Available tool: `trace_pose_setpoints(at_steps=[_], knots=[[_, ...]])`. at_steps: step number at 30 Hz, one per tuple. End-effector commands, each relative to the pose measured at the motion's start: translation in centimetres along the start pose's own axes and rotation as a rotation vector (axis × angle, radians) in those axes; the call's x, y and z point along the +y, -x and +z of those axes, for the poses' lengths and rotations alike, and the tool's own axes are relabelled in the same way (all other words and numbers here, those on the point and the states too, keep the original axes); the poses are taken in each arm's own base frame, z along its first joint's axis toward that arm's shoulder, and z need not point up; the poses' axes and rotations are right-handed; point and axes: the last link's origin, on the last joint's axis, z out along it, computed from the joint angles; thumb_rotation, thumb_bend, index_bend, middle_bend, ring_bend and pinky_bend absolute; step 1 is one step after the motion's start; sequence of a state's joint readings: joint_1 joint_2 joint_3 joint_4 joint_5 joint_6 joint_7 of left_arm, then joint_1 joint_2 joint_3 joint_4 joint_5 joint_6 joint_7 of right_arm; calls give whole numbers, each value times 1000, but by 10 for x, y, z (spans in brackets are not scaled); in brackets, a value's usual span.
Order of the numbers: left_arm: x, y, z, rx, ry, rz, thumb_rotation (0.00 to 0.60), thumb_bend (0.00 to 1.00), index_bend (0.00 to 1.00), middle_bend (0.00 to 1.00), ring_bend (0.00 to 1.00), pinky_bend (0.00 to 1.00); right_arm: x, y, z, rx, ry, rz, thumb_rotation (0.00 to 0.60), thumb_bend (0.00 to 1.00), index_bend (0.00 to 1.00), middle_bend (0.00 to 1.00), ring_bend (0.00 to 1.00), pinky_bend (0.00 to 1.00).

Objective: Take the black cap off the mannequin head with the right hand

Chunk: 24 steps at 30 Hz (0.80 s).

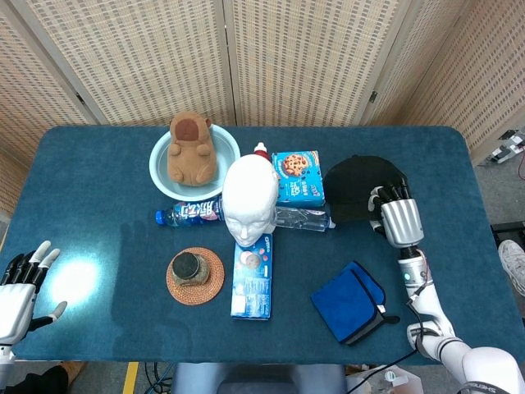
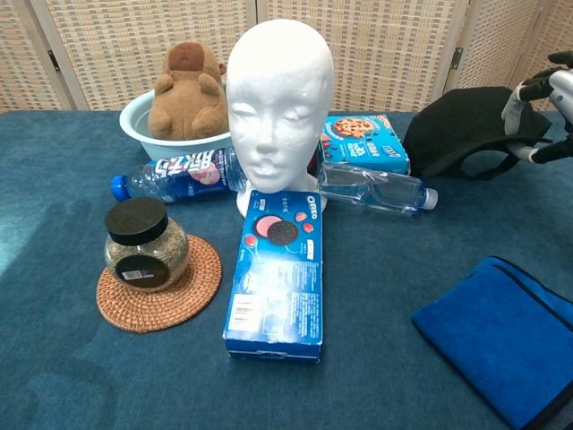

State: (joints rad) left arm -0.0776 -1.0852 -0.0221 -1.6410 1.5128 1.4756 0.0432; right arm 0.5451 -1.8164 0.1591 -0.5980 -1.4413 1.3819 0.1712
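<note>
Overhead: black cap [image 1: 361, 187] off the bare mannequin head [image 1: 249, 202], down on the table [image 1: 98, 164] at right, just beside the cookie box [image 1: 297, 176]. Right hand [image 1: 394, 215] at its edge, probably about to let go; grasp impossible to tell. Left hand [image 1: 20, 283] idle, fingers spread, holding nothing. Plush capybara [image 1: 192, 148] inside the bowl [image 1: 161, 172].

Chest level: cap [image 2: 466, 130] tilted; right hand [image 2: 544, 103] touching its rim. Jar [image 2: 143, 244] lidded, on a woven coaster [image 2: 192, 291].

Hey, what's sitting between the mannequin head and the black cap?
The clear bottle and the blue cookie box lie between the mannequin head and the cap; both views show it.
</note>
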Motion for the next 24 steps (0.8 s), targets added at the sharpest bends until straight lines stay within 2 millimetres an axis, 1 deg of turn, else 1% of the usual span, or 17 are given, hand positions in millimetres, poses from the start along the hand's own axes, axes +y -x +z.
trace_pose_setpoints(at_steps=[1, 2, 3, 4, 6, 11, 12, 14, 19, 22, 24], knots=[[0, 0, 1, 1, 1, 1, 600, 201, 16, 0, 2, 0, 8, 4, -12, -77, 37, -25, 600, 171, 582, 303, 146, 4], [0, 1, 1, 3, 1, 4, 600, 201, 16, 0, 2, 0, 9, 5, -14, -94, 52, -19, 600, 94, 516, 276, 124, 4], [0, 1, 1, 3, 2, 4, 600, 202, 17, 0, 3, 0, 9, 5, -17, -124, 67, -6, 600, 51, 468, 255, 107, 4], [0, 1, 1, 1, 3, 1, 600, 202, 17, 0, 4, 0, 9, 4, -20, -145, 76, 2, 600, 7, 385, 220, 80, 4], [0, 1, 1, 2, 7, 0, 600, 202, 16, 0, 4, 0, 10, -1, -24, -172, 90, 0, 600, 0, 269, 174, 44, 4], [-1, 0, 1, 4, 6, -2, 600, 202, 16, 0, 4, 0, 10, -13, -36, -246, 106, -12, 600, 0, 50, 82, 0, 1], [-2, 1, 0, 3, 4, -2, 600, 202, 16, 0, 4, 0, 10, -17, -39, -261, 106, -13, 600, 0, 23, 64, 0, 0], [-2, 1, 0, 2, 2, -4, 600, 202, 16, 0, 4, 0, 10, -23, -43, -276, 105, -17, 600, 0, 0, 29, 0, 0], [-4, 1, -1, 4, -2, -7, 600, 201, 16, 0, 4, 0, 10, -43, -55, -234, 99, -13, 600, 0, 0, 16, 0, 0], [-6, -1, -1, 9, -5, -6, 600, 202, 16, 0, 4, 0, 14, -58, -63, -172, 105, -33, 600, 0, 0, 48, 0, 0], [-6, -2, -1, 11, -6, -5, 600, 202, 16, 0, 4, 0, 17, -67, -68, -137, 108, -48, 600, 0, 13, 93, 0, 0]])
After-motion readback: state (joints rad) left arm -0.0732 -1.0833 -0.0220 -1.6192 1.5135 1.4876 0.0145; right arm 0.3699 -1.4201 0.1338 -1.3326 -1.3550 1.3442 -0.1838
